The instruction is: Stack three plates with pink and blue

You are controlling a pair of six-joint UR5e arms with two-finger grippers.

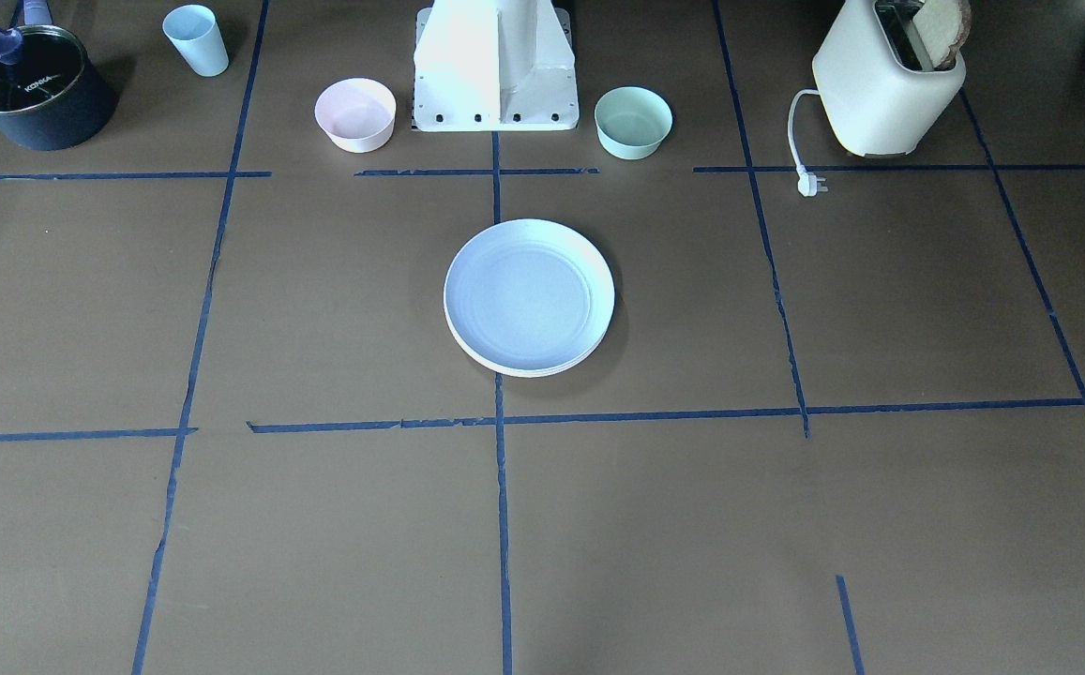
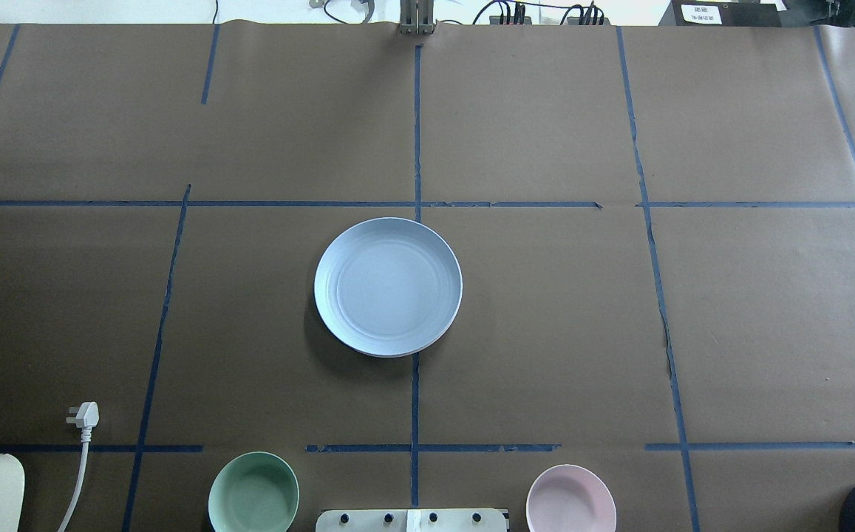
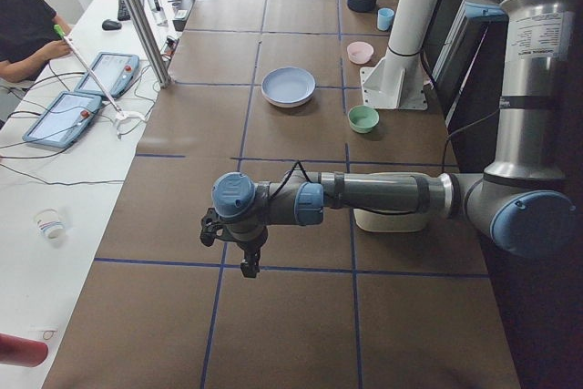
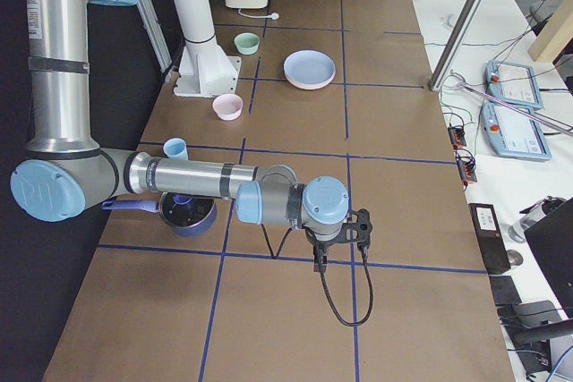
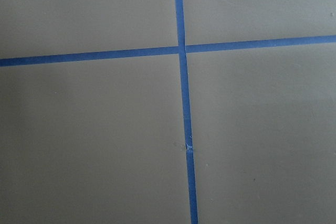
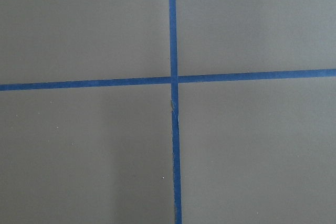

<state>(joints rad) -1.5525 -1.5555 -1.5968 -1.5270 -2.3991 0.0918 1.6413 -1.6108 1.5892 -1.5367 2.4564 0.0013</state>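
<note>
The light blue plate [image 1: 528,295] lies on top of a stack at the table's middle; it also shows in the overhead view [image 2: 388,287]. A cream-white plate rim [image 1: 542,371] shows under it. The pale pink plate is hidden from view. My left gripper [image 3: 246,267] shows only in the exterior left view, hanging over bare paper far from the stack; it is open. My right gripper [image 4: 320,261] shows only in the exterior right view, also far from the stack; it is open. Both wrist views show only brown paper and blue tape.
Along the robot's side stand a pink bowl [image 1: 355,114], a mint bowl [image 1: 633,122], the robot base [image 1: 495,75], a light blue cup [image 1: 196,39], a dark pot [image 1: 31,86] and a white toaster [image 1: 889,80] with its loose plug [image 1: 809,183].
</note>
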